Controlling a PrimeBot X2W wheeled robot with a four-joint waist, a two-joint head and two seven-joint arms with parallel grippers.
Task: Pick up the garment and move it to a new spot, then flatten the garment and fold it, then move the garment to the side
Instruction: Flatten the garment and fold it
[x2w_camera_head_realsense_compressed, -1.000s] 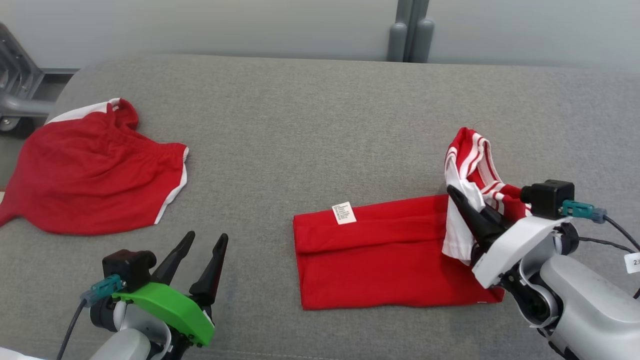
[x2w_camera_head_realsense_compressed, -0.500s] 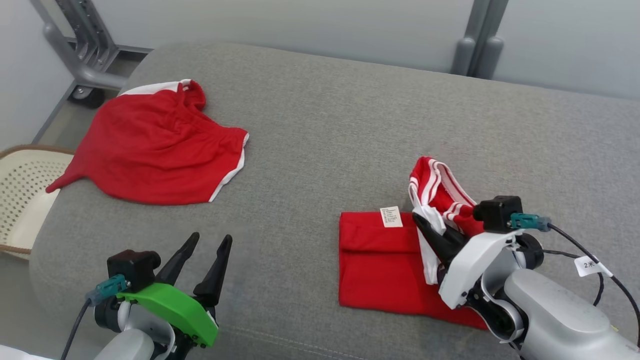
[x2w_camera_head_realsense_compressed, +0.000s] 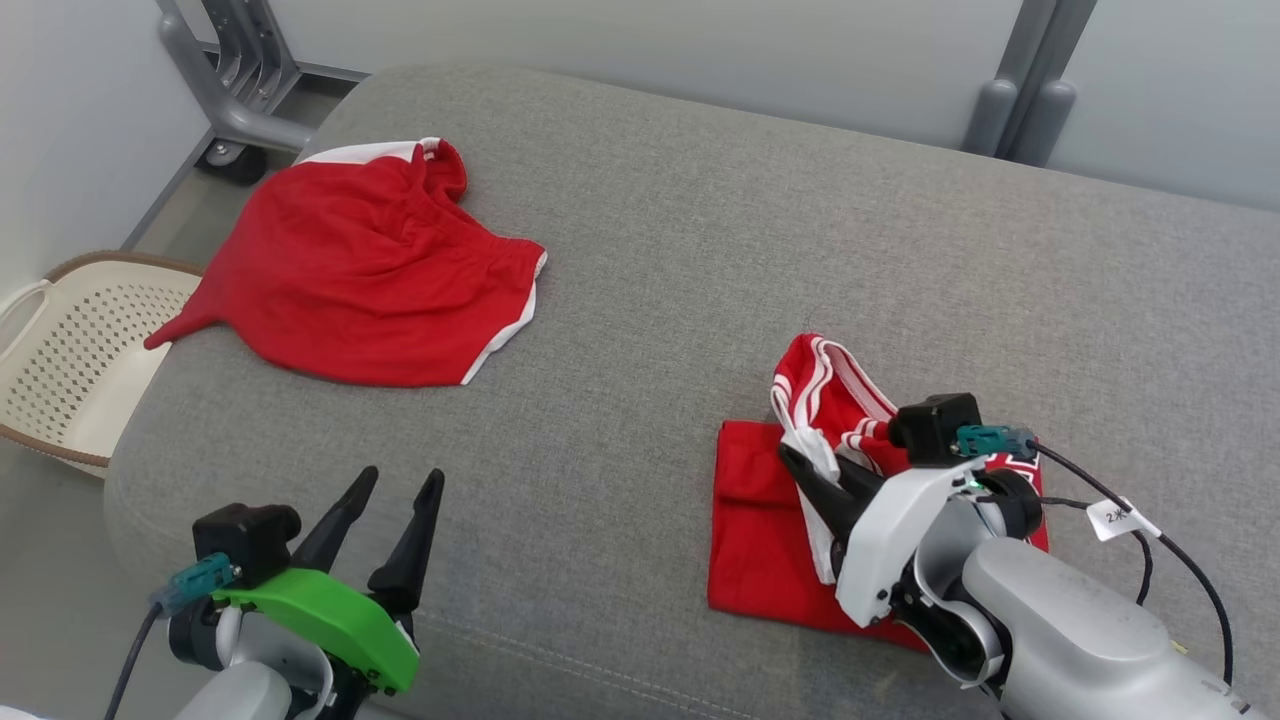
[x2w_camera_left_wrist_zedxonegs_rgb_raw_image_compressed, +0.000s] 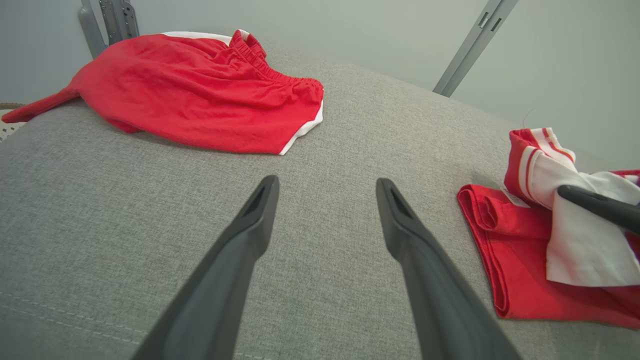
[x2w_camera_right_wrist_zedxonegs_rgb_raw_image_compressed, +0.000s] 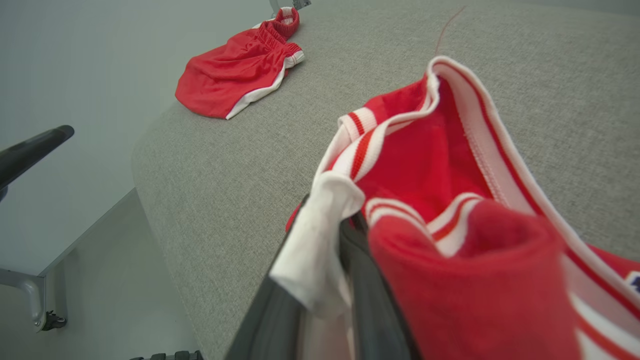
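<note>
The garment (x2w_camera_head_realsense_compressed: 752, 530), red with white-striped trim, lies folded on the grey cushion (x2w_camera_head_realsense_compressed: 650, 250) at the right. My right gripper (x2w_camera_head_realsense_compressed: 797, 463) is shut on its striped white end (x2w_camera_right_wrist_zedxonegs_rgb_raw_image_compressed: 320, 240), holding that end raised and draped back over the flat red part. In the right wrist view the cloth (x2w_camera_right_wrist_zedxonegs_rgb_raw_image_compressed: 430, 175) bunches over my right gripper (x2w_camera_right_wrist_zedxonegs_rgb_raw_image_compressed: 340, 235). My left gripper (x2w_camera_head_realsense_compressed: 398, 480) hovers open and empty near the cushion's front left edge, well apart from the garment (x2w_camera_left_wrist_zedxonegs_rgb_raw_image_compressed: 500, 240). The left wrist view has the left gripper (x2w_camera_left_wrist_zedxonegs_rgb_raw_image_compressed: 326, 184) over bare cushion.
Red shorts with white trim (x2w_camera_head_realsense_compressed: 370, 270) lie spread at the cushion's far left corner. A cream perforated basket (x2w_camera_head_realsense_compressed: 70, 350) stands on the floor beyond the left edge. A grey metal frame (x2w_camera_head_realsense_compressed: 230, 90) stands behind. Bare cushion lies between the two garments.
The head camera has swung, shifting the whole picture. My right gripper has carried the striped end leftward across the red part, covering the white label. The left gripper has stayed open.
</note>
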